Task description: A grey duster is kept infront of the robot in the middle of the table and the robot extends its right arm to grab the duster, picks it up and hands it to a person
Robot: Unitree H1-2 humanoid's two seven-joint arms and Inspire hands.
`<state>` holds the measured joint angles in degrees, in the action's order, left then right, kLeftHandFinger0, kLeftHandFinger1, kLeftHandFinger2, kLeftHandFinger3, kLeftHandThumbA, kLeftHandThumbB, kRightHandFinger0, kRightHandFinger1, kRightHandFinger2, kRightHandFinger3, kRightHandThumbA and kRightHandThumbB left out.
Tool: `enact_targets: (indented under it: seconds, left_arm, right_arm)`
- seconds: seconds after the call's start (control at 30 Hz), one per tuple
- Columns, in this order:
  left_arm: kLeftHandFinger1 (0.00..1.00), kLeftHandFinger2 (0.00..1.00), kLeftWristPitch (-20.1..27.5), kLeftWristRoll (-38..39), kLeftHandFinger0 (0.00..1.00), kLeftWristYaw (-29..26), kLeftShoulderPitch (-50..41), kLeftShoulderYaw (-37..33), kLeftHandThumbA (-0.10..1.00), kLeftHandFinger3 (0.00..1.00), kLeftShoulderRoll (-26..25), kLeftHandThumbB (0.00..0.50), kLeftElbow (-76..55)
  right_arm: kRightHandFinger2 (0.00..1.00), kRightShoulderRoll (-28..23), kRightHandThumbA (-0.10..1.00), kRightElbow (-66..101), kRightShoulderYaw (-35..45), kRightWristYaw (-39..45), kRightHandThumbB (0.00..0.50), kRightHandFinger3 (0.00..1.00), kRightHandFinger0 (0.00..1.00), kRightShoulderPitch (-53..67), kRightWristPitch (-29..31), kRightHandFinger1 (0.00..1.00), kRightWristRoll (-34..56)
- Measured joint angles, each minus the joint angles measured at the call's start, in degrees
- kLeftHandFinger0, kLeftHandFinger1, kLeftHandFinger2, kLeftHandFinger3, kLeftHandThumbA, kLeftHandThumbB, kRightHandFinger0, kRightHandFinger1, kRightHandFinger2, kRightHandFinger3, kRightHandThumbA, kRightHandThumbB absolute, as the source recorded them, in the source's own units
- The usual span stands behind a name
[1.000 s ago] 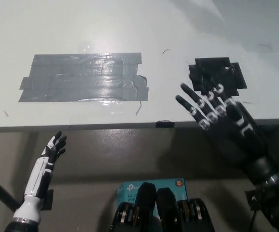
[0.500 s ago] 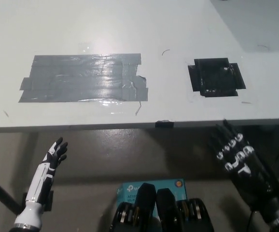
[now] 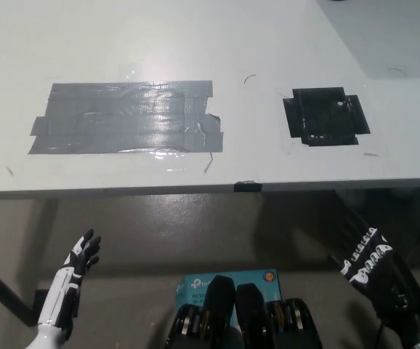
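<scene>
No duster lay on the counter (image 3: 195,43). Both the black right robot hand (image 3: 370,256) and white left robot hand (image 3: 83,254) hung open, empty; best waiting below its edge.

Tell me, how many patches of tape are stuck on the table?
3. A big grey tape patch sits left of the middle of the white table, and a smaller black tape patch sits to the right. A third, small black piece is on the table's front edge, and no more show, though the picture cuts off the table's far side.
</scene>
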<state>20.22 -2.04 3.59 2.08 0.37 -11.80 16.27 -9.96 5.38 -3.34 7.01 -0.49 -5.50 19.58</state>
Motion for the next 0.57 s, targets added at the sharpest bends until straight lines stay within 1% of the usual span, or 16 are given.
enact_targets:
  seconds: [0.07, 0.27, 0.47, 0.57]
  left_arm:
    - [1.0, 1.0, 0.02, 0.0, 1.0, 0.0, -0.13, 0.0, 1.0, 1.0, 0.01, 0.354, -0.01]
    - [1.0, 1.0, 0.47, 0.04, 1.0, 0.0, -0.41, 0.04, 1.0, 1.0, 0.15, 0.359, -0.11]
    - [1.0, 1.0, 0.87, 0.06, 1.0, 0.0, -0.47, 0.06, 1.0, 1.0, 0.2, 0.383, -0.56]
    - [1.0, 1.0, 0.88, 0.07, 1.0, 0.0, -0.46, 0.07, 1.0, 1.0, 0.2, 0.383, -0.7]
  right_arm:
    - [1.0, -0.04, 0.96, -0.22, -0.15, -0.14, 0.406, 1.0, 1.0, 0.0, 1.21, 1.0, -1.66]
    - [1.0, -0.46, 0.96, -0.55, -0.68, -0.59, 0.411, 1.0, 1.0, -0.01, 6.44, 1.0, -9.34]
    - [1.0, -0.5, 0.96, -0.73, -0.69, -0.6, 0.417, 1.0, 1.0, -0.02, 9.56, 1.0, -13.53]
    - [1.0, -0.49, 0.96, -0.97, -0.68, -0.59, 0.418, 1.0, 1.0, -0.04, 10.37, 1.0, -14.35]
